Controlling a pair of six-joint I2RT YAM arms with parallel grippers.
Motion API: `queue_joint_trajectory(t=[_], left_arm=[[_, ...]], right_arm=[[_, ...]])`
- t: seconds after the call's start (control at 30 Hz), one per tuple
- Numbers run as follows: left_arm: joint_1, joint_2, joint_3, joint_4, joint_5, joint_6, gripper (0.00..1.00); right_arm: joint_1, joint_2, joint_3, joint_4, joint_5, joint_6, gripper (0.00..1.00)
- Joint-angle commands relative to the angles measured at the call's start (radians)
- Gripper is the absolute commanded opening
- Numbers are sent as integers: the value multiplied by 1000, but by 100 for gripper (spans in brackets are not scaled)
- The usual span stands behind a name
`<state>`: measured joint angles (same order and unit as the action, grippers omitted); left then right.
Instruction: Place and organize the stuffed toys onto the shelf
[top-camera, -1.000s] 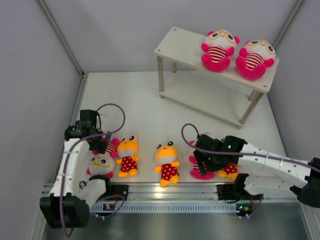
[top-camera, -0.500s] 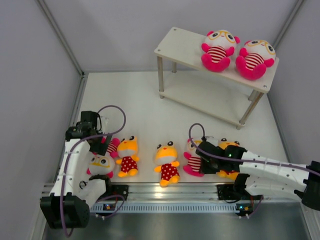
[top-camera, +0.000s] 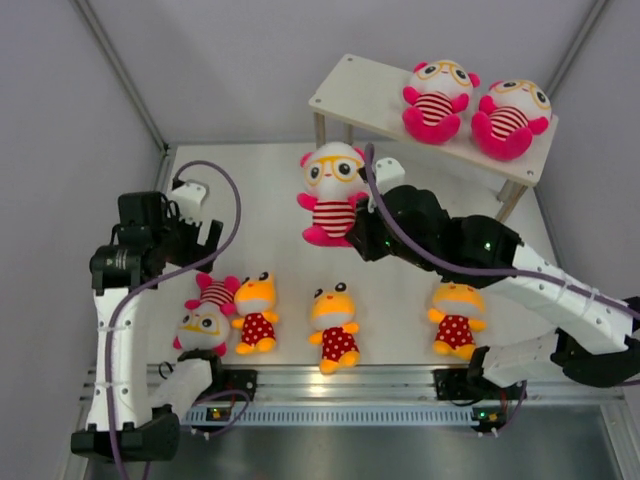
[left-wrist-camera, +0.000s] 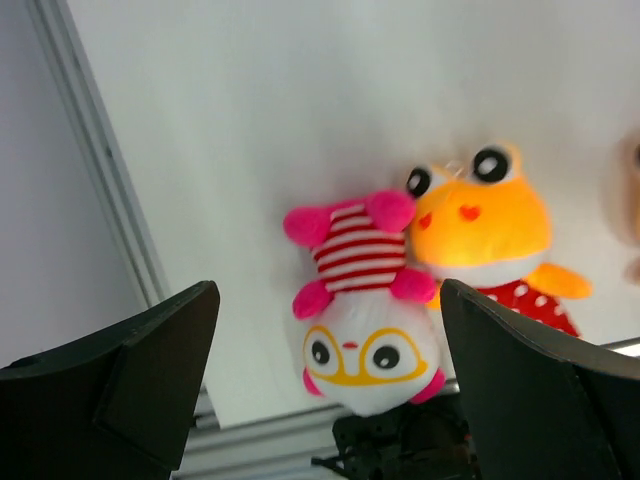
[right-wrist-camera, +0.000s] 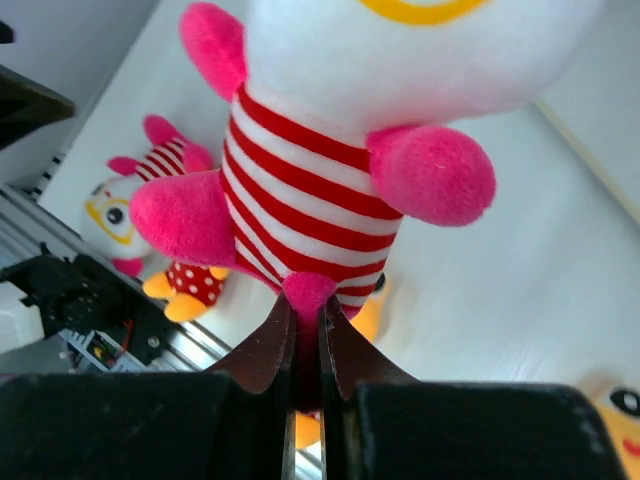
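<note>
Right gripper (right-wrist-camera: 307, 318) pinches fuzzy pink plush toy (top-camera: 333, 196); round white face.

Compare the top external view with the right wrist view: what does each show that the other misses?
Only the top external view shows two pink striped-shirt plush toys seated on the top board of the cream two-tier shelf. Only the right wrist view shows the right gripper pinched shut on the bottom nub of the raised pink plush toy. Both show that raised toy above the white table, and a fourth pink plush toy lying on it.
</note>
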<state>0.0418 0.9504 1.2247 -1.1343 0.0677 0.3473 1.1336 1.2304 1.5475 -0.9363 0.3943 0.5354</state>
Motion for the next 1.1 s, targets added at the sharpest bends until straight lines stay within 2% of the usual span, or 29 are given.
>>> queue_joint_trajectory(t=[0.0,0.03,0.23,0.33,0.43,0.57,0.67,0.77,0.93,1.07], left_arm=[[4,-9,168,-19,275,-34,98],[4,-1,200,-25,369,-59,98],[4,-9,398,-27,676,-137,98],[3,-24,415,-25,750,-154,98],[4,-10,401,-27,690,-169,98],[4,37,410,-25,470,-177,98],[4,71,412,-27,414,-180,98],[3,62,394,-27,446,-168,98],[4,-2,368,-28,584,-140,98],[3,-38,320,-27,604,-116,95]], right_arm=[[46,125,140,68,12,-216,0],[51,154,164,117,-29,-244,0],[100,328,298,249,-115,-318,0],[118,382,341,280,-130,-330,0],[150,388,352,303,-129,-354,0],[164,351,307,326,-132,-348,0],[164,307,246,372,-138,-338,0],[164,288,220,386,-134,-324,0],[161,296,229,370,-92,-316,0],[157,296,230,375,-81,-314,0]])
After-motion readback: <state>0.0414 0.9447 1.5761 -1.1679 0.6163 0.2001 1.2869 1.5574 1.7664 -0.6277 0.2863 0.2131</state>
